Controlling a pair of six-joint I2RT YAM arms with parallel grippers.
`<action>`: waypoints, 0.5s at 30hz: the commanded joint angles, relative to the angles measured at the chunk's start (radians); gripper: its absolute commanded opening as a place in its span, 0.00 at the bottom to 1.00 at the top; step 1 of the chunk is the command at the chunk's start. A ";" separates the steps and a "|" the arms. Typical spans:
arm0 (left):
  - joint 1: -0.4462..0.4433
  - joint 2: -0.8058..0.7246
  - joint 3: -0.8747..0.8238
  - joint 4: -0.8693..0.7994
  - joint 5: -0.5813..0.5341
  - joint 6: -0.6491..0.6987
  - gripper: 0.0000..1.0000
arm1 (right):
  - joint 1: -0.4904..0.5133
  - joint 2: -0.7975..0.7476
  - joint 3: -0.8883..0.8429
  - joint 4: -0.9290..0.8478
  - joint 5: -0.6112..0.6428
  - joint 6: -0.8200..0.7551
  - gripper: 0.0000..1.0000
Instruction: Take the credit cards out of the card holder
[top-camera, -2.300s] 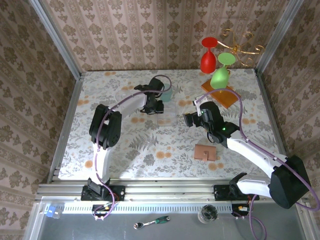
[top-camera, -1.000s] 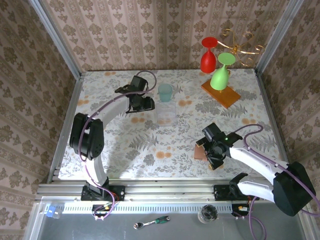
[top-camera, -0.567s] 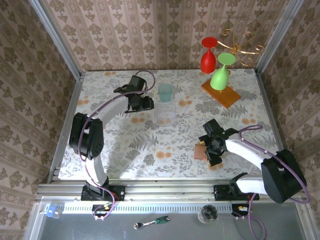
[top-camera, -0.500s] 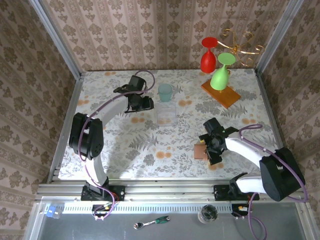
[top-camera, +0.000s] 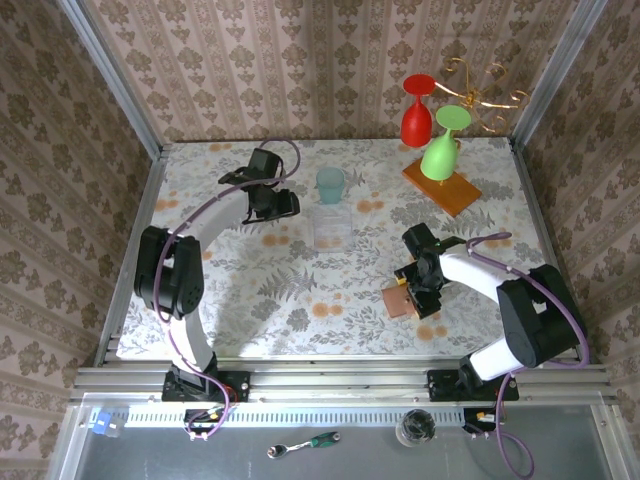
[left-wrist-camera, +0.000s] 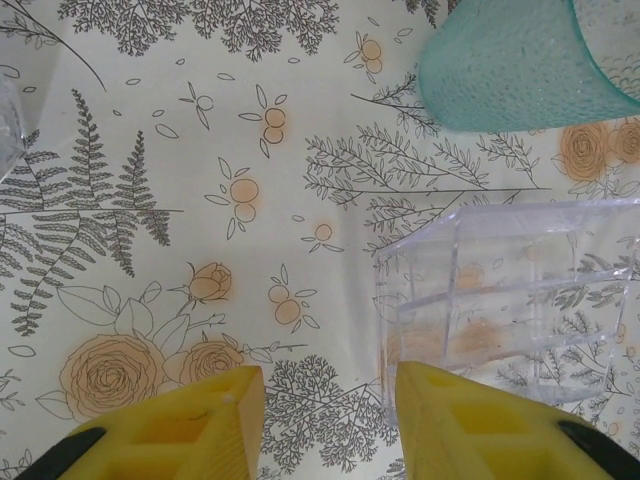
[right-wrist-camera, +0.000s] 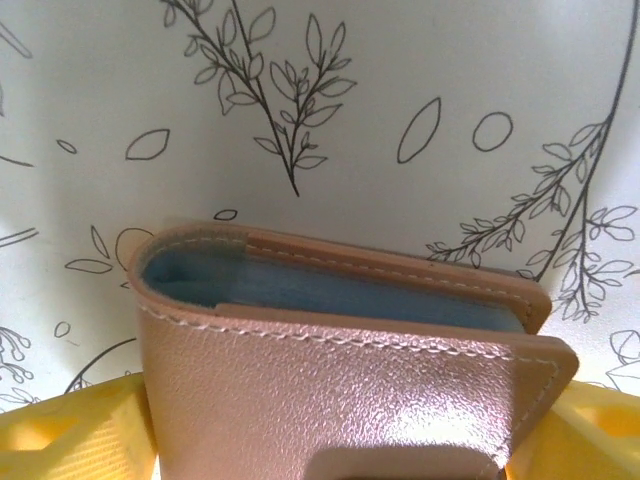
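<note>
The card holder (top-camera: 397, 301), a closed tan-brown leather bifold, lies on the floral table at the front right. My right gripper (top-camera: 412, 296) has come down over it. In the right wrist view the card holder (right-wrist-camera: 350, 370) spans the whole gap between the two yellow fingers (right-wrist-camera: 70, 435), its sides against both, with a grey-blue lining showing in the fold. The credit cards are hidden. My left gripper (top-camera: 284, 207) hovers at the back left, open, with bare tabletop between its yellow fingers (left-wrist-camera: 160, 425).
A teal translucent cup (top-camera: 330, 184) and a clear plastic box (top-camera: 332, 229) stand just right of the left gripper. At the back right an orange wooden slab (top-camera: 455, 193) carries a green glass (top-camera: 440, 152); a red glass (top-camera: 416, 118) hangs nearby.
The right gripper swung down over the card holder and its jaws closed in against the holder's sides. The left gripper drifted left, away from the cup.
</note>
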 joint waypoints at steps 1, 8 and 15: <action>0.002 -0.043 -0.020 -0.009 -0.011 0.020 0.41 | 0.000 0.033 0.002 0.021 0.009 -0.041 0.78; 0.004 -0.069 -0.042 -0.004 -0.015 0.020 0.41 | 0.045 0.045 0.069 -0.015 0.040 -0.138 0.76; 0.010 -0.126 -0.115 0.019 -0.020 0.018 0.41 | 0.147 0.125 0.197 -0.045 0.048 -0.353 0.71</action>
